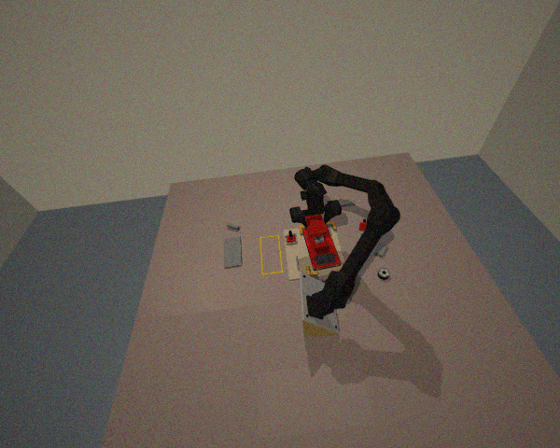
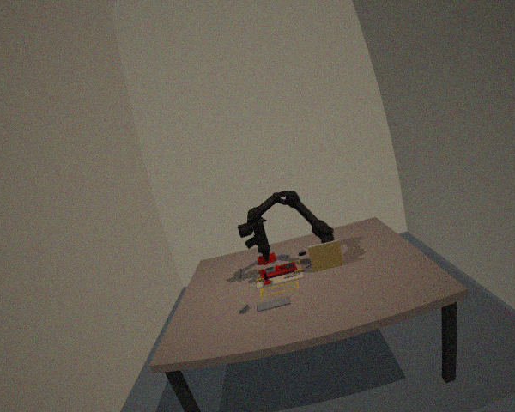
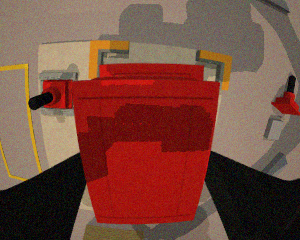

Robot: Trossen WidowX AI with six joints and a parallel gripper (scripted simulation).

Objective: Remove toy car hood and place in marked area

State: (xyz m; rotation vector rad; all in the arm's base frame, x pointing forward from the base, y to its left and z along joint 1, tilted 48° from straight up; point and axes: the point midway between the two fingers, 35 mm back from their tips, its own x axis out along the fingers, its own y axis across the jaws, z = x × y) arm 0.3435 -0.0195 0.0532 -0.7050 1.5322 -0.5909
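table point(image 1: 198, 337) | hood point(image 3: 146, 154) clamped between gripper point(image 3: 150, 214) fingers; above toy car point(image 1: 321, 246)

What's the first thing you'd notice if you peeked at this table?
The bright red toy car in the middle of the table jumps out first. A bendy black arm arches over it, and its gripper is clamped on the car's red hood, raised a little above the car body in the exterior view. Beside the car sits a yellow marked area, with nothing inside it.
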